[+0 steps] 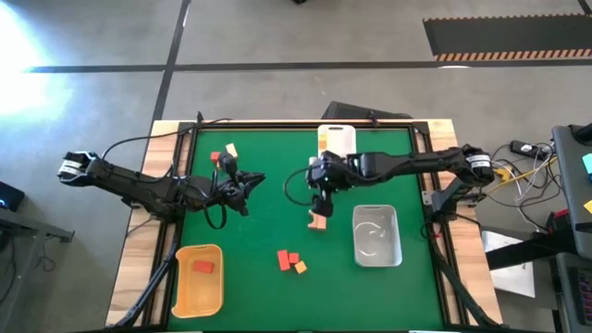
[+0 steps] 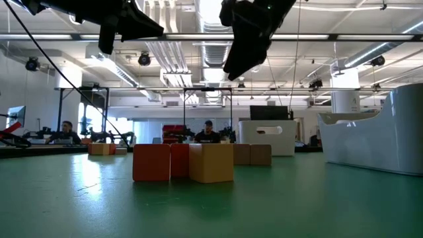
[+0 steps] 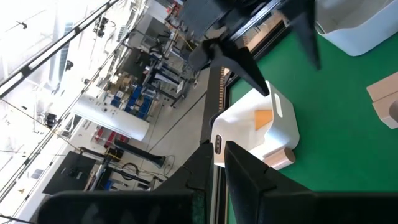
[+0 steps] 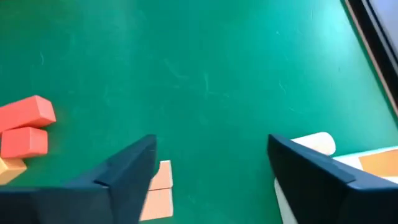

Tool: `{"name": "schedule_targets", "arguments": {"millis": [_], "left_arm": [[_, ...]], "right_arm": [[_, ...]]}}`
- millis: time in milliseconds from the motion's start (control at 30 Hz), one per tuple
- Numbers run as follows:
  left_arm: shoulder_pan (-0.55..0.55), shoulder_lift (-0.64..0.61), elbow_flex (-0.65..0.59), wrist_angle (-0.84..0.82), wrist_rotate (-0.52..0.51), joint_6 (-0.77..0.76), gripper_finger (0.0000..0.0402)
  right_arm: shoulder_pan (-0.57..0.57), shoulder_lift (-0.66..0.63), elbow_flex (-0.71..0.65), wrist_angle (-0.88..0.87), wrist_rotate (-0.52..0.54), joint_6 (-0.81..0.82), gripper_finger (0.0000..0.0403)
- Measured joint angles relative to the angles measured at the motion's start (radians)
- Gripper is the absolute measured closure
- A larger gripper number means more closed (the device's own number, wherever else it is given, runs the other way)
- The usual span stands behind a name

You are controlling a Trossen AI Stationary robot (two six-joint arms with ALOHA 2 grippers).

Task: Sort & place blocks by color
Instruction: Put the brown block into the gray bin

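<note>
As I hold the right gripper (image 1: pixel 319 205) wide open and empty above two tan blocks (image 1: pixel 318 221) at mat centre, pickup comes next: descend and close. Left gripper (image 1: pixel 252 180), at nine o'clock, fingers shut. Red blocks (image 1: pixel 288 260) wait at six o'clock.

A yellow tray (image 1: pixel 185 298) sat at the near left of the green tabletop (image 1: pixel 259 231), a grey tray (image 1: pixel 376 256) at the near right, and a white tray (image 1: pixel 344 140) against the far edge. Beyond the tabletop, two people (image 2: pixel 209 131) sat at distant benches.
</note>
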Motion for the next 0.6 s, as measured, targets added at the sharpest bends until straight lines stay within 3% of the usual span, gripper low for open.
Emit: {"name": "schedule_targets", "arguments": {"millis": [200,600], "left_arm": [[0.000,0.000,0.000,0.000,0.000,0.000,0.0378],[0.000,0.000,0.000,0.000,0.000,0.000,0.0378]], "right_arm": [[0.063,0.043,0.000,-0.007,0.007,-0.004,0.0047],[0.091,0.190,0.077,-0.163,-0.021,0.034,0.0064]]}}
